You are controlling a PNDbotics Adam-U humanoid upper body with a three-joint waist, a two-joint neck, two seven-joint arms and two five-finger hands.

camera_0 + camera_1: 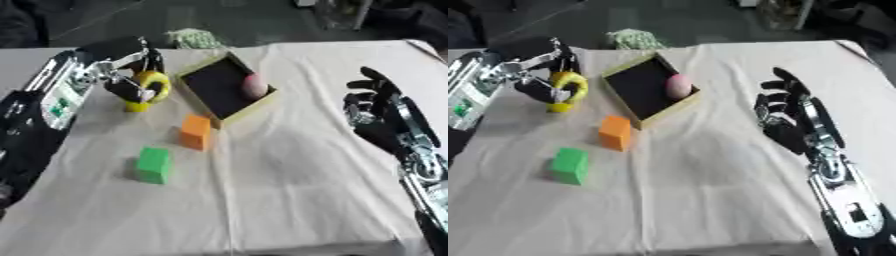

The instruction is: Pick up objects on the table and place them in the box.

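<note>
Fingers [131, 90] curl round yellow ring [154, 85]; white tablecloth [289, 190], dark floor [262, 20].

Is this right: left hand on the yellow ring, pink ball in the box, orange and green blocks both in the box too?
Not quite. The orange block and green block lie on the table in front of the box, not in it, as the left eye view shows. The rest holds: the left hand is curled on the yellow ring, and the pink ball is in the box.

Your table [289, 200] wears a creased white cloth [710, 165]. Past its far edge: dark floor [262, 20], a pale post [805, 12] top right, dim light back there.
</note>
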